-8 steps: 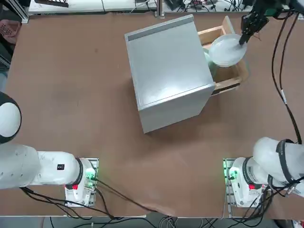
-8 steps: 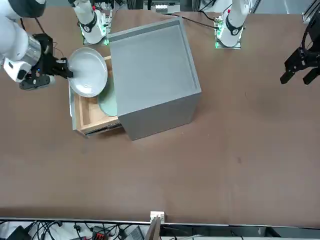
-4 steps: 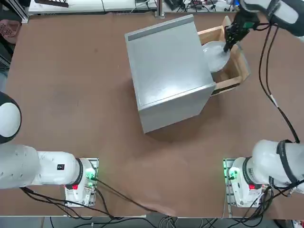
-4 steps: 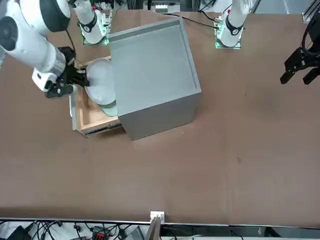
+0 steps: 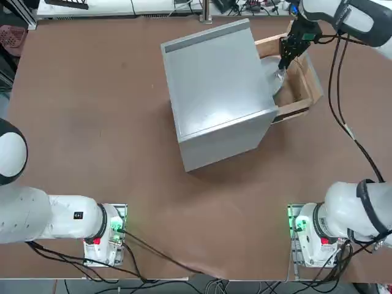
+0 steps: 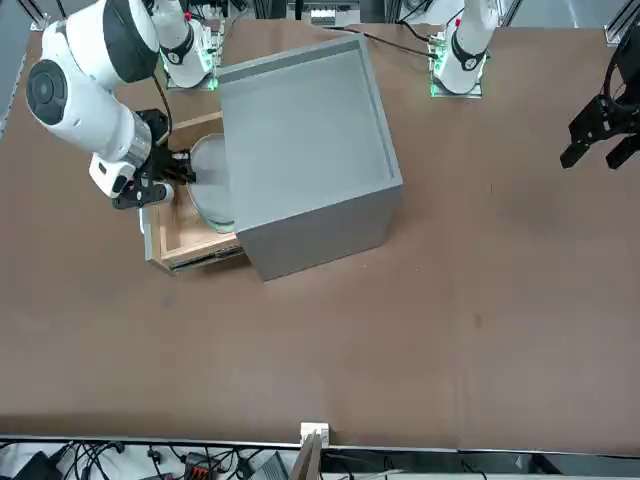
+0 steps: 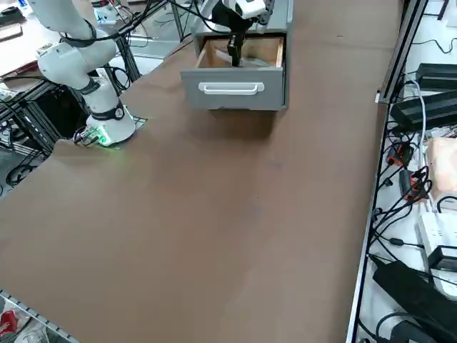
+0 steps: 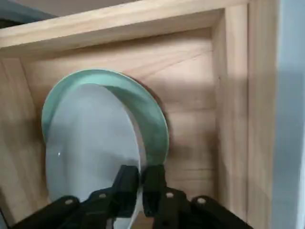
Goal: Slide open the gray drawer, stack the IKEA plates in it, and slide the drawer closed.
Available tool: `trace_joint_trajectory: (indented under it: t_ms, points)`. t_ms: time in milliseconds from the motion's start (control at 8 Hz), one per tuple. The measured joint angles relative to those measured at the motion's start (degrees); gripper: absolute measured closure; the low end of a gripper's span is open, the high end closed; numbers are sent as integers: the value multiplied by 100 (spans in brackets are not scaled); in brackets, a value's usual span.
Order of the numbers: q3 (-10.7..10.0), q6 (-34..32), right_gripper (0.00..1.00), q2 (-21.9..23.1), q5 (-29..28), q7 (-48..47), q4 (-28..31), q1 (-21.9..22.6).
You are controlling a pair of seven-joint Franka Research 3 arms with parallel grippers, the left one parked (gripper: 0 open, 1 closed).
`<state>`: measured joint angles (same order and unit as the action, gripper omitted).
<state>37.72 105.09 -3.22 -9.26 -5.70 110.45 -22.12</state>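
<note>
The gray drawer [image 5: 298, 78] is pulled out of the cabinet [image 5: 214, 92], and both IKEA plates are already inside it, so I judge that the opening is done and the stacking is almost finished. In the wrist view the white-gray plate [image 8: 90, 143] lies over the mint green plate [image 8: 145, 114], and the right claw [image 8: 140, 183] is low in the drawer with its fingers [image 8: 125, 183] nearly together, pinching the rim of the white-gray plate. What is left, as I see it, is to let this plate go, lift the arm out and slide the drawer closed on the worktop [image 5: 92, 122].
</note>
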Motion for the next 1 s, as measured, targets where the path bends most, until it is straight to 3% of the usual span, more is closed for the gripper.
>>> trace_joint_trajectory:
  t_ms: [500, 625, 750, 1000]
  points:
    - [-59, -35, 9, -76, 182, -63, -285, 50]
    - [-139, -309, 1, -73, 434, -62, -578, 12]
    - [-201, -617, 0, -69, 757, 51, -880, -130]
    - [-276, -854, 9, -85, 1032, 1050, -1084, -717]
